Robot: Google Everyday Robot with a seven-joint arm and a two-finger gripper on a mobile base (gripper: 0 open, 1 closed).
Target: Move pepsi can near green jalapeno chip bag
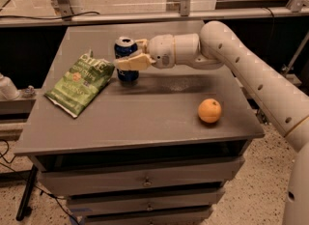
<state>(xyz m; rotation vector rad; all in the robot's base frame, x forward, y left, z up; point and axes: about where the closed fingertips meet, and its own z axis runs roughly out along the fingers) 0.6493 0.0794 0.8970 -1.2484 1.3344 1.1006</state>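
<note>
Cream two-finger gripper (126, 54) is clasping the upright dark-blue pepsi can (124, 49); the flat crinkled light-green jalapeno chip bag (79, 81) is lying just beside it, at 8 o'clock.

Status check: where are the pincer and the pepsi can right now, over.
Pincer shut on can. Can upright, close beside chip bag. Orange off to the side, not in the way.

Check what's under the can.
Only table shows. The can, clamped by the end effector beside the bag, hides its base, so touchdown is unclear.
</note>
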